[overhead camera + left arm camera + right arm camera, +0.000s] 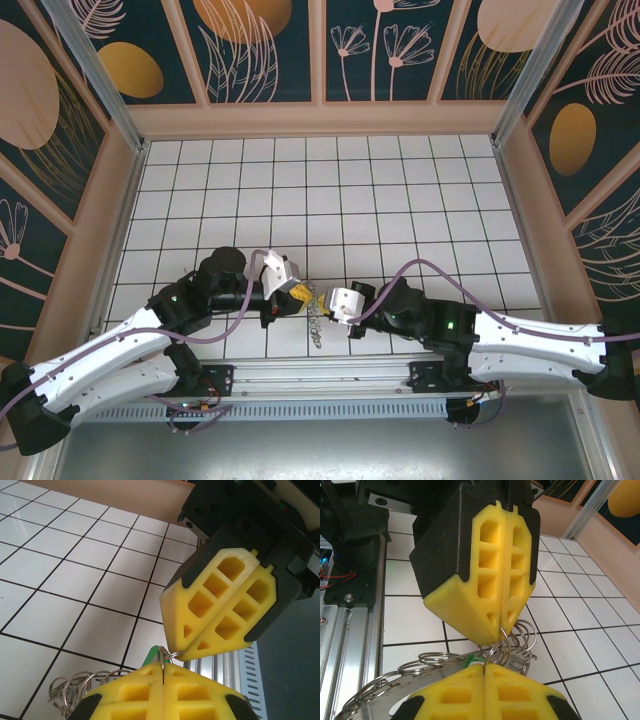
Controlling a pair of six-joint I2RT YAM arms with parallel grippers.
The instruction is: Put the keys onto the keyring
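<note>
The keys hang in a small metal bunch above the white tiles between the two arms. My left gripper and right gripper meet tip to tip just above it. In the left wrist view my left gripper is shut on a thin upright metal ring beside the green key head. The right gripper pinches a ring linked to it. In the right wrist view the right gripper is shut on a ring. The left gripper grips another, among several split rings and flat key blades.
An aluminium rail runs along the near table edge just on the near side of the grippers. Patterned walls enclose the tiled floor on three sides. More loose rings of the bunch hang above the tiles at the lower left of the left wrist view.
</note>
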